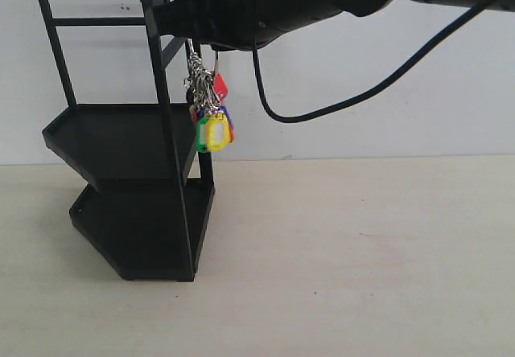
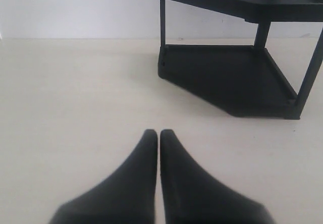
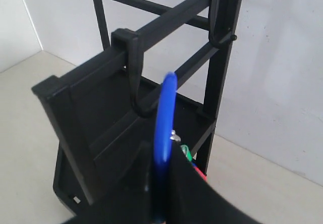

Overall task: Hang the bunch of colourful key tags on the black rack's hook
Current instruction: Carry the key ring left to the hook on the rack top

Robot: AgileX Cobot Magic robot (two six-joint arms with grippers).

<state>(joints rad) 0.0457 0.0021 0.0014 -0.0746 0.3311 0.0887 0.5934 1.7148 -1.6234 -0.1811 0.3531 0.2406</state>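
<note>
The black rack [image 1: 121, 132] stands at the left of the table, also seen in the left wrist view [image 2: 227, 72]. My right arm reaches across to the rack's top bar. The right gripper [image 3: 160, 166] is shut on the blue section of the ring [image 3: 164, 118] of the colourful key tag bunch [image 1: 211, 116]. The tags hang below, beside the rack's front upright. The ring's top lies just in front of a hook [image 3: 137, 100] under the top bar; whether they touch is unclear. My left gripper [image 2: 155, 133] is shut and empty, low over the table.
A second hook [image 3: 222, 37] sits further along the same bar. A black cable [image 1: 322, 108] loops down from the right arm. The white wall [image 1: 386, 67] stands close behind the rack. Bare tabletop [image 1: 362, 260] stretches to the right of the rack.
</note>
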